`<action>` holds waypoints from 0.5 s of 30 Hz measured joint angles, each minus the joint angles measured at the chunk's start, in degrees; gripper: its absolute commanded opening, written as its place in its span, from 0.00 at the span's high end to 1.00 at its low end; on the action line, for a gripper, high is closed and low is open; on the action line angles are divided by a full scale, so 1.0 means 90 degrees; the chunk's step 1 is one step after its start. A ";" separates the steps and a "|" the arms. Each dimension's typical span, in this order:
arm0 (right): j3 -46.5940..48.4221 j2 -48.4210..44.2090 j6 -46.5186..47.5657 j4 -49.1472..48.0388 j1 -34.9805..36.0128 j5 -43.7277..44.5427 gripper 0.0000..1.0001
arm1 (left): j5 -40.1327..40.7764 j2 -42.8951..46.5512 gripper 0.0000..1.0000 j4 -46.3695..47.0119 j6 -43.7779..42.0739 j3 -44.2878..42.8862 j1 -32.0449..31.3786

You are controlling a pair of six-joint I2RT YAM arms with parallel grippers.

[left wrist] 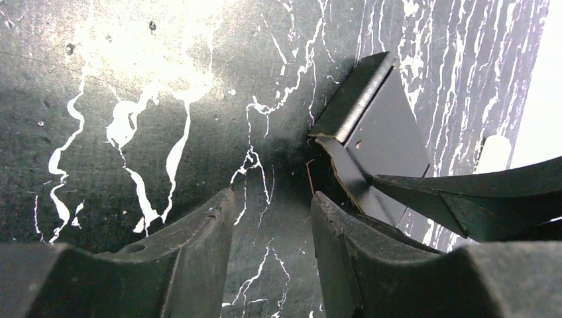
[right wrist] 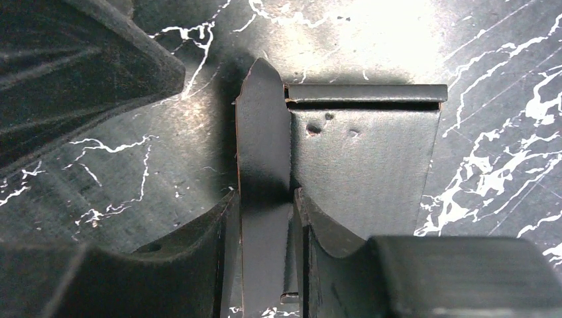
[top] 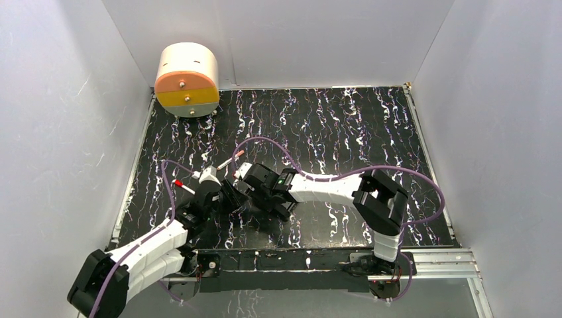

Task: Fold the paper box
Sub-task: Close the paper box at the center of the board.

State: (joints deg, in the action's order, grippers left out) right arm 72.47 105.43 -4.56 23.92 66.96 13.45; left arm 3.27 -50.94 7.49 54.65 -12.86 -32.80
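One paper box (right wrist: 364,152), its pointed flap (right wrist: 262,126) lengthwise within the right claw (right wrist: 264,195).

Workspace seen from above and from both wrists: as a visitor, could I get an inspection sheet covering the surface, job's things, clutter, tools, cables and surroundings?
Surface: glossy black tabletop with white veins, lamp glare in places.
Job's things: matte black thin-card paper box, partly folded, far edge turned up, a narrow flap alongside; mid-table where the arms meet.
Clutter: cream cylinder with an orange and yellow face, far left corner, apart from the work.
Tools: left tool open, holding nothing, beside the box; right tool has fingers either side of the flap, grip unclear.
Cables: purple cables loop from both arms.
Surroundings: plain white walls; metal rail at the near edge.
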 measured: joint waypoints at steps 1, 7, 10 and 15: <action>-0.0012 -0.0017 -0.0007 0.0000 0.0002 -0.0029 0.58 | 0.0002 0.0070 0.55 -0.0056 0.0024 0.0000 0.0002; -0.0163 -0.0073 -0.0036 -0.0233 0.0027 -0.0304 0.58 | -0.0107 0.0299 0.53 -0.0039 0.0374 0.0000 0.0007; -0.0408 -0.0187 -0.0100 -0.0546 0.0012 -0.0396 0.54 | -0.0192 0.0163 0.54 0.0129 0.0512 -0.0010 0.0007; -0.0777 -0.0406 -0.0296 -0.1030 -0.0010 -0.0787 0.51 | -0.0437 -0.0459 0.59 0.0537 0.0665 -0.0044 0.0007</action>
State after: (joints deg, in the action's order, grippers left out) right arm 65.47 101.78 -7.22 14.66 66.87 6.37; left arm -0.67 -55.07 12.32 60.64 -13.26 -32.73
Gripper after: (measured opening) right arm 0.477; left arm 0.445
